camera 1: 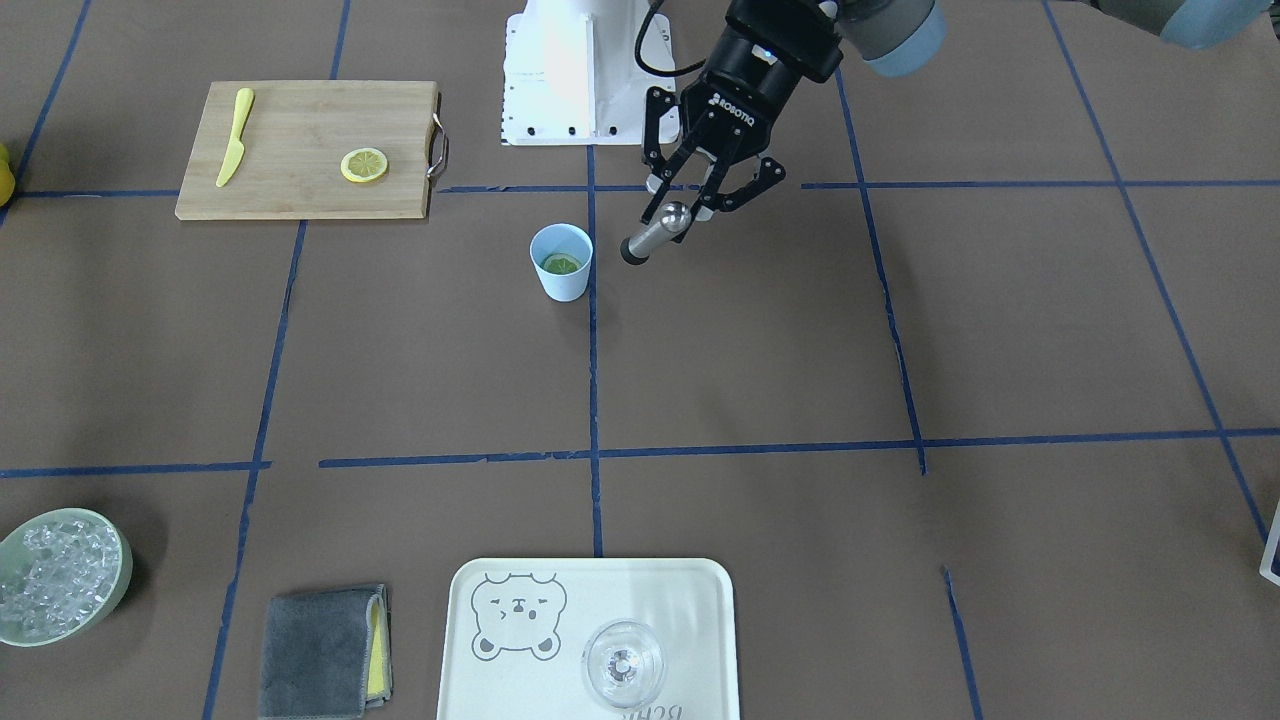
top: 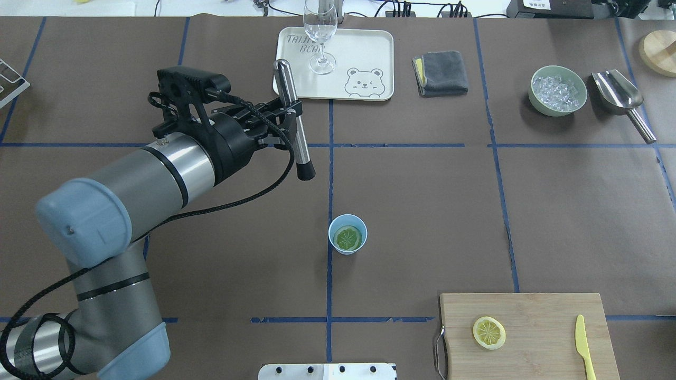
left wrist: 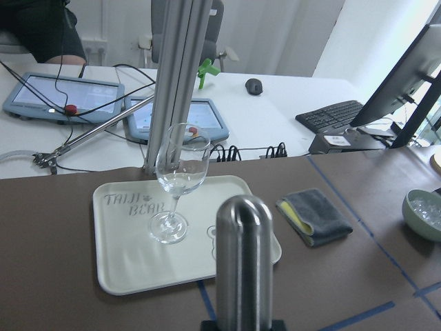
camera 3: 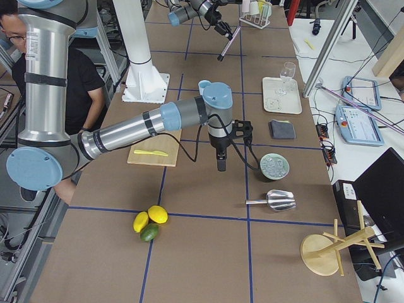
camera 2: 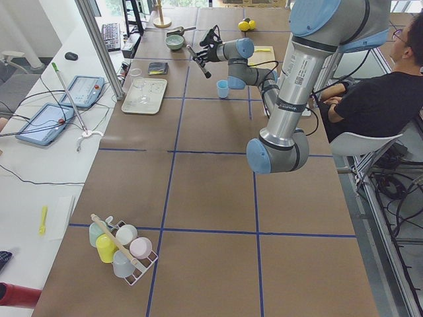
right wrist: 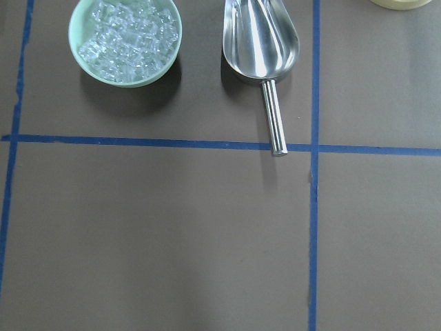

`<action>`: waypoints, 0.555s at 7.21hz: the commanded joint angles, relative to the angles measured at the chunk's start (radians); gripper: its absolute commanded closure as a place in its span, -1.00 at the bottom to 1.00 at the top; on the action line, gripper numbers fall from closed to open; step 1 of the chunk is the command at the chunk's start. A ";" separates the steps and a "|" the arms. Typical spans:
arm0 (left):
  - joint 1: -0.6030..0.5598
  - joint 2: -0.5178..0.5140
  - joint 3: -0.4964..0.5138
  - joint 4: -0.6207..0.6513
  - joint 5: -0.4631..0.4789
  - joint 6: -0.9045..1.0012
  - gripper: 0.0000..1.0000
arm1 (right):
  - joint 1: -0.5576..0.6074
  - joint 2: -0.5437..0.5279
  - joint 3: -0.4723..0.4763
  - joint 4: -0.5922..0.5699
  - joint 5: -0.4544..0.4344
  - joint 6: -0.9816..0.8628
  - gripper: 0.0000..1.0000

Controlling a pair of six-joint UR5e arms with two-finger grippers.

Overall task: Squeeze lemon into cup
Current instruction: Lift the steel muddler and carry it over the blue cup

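The light-blue cup [top: 347, 235] stands upright near the table's middle, also in the front view [camera 1: 562, 270]. One lemon slice [top: 348, 238] lies flat inside it [camera 1: 561, 264]. A second, yellow slice [top: 488, 332] lies on the cutting board. My left gripper [top: 289, 113] is shut on a steel muddler [top: 297, 132] with a black tip. It holds the muddler tilted in the air, beyond the cup and to its left, apart from it [camera 1: 655, 232]. My right gripper [camera 3: 221, 165] shows only in the exterior right view, hanging near the ice bowl. It is open.
A wooden cutting board [top: 544, 316] with a yellow plastic knife [top: 585, 348] is at near right. A tray [top: 369, 47] with a clear wine glass [top: 320, 31], a grey cloth [top: 440, 73], a green bowl of ice [top: 559, 91] and a steel scoop [top: 620, 95] line the far side.
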State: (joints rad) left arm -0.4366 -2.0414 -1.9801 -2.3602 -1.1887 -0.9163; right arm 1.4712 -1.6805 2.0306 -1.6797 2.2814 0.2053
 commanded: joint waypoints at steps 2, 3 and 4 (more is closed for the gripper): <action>0.180 -0.016 0.129 -0.211 0.275 0.221 1.00 | 0.035 -0.013 -0.033 0.000 0.006 -0.076 -1.00; 0.240 -0.028 0.168 -0.262 0.326 0.224 1.00 | 0.043 -0.013 -0.035 -0.002 0.016 -0.078 -1.00; 0.252 -0.031 0.170 -0.264 0.327 0.224 1.00 | 0.046 -0.013 -0.035 -0.002 0.026 -0.078 -1.00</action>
State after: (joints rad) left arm -0.2222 -2.0662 -1.8333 -2.5935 -0.8945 -0.7021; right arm 1.5119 -1.6929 1.9967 -1.6808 2.2964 0.1288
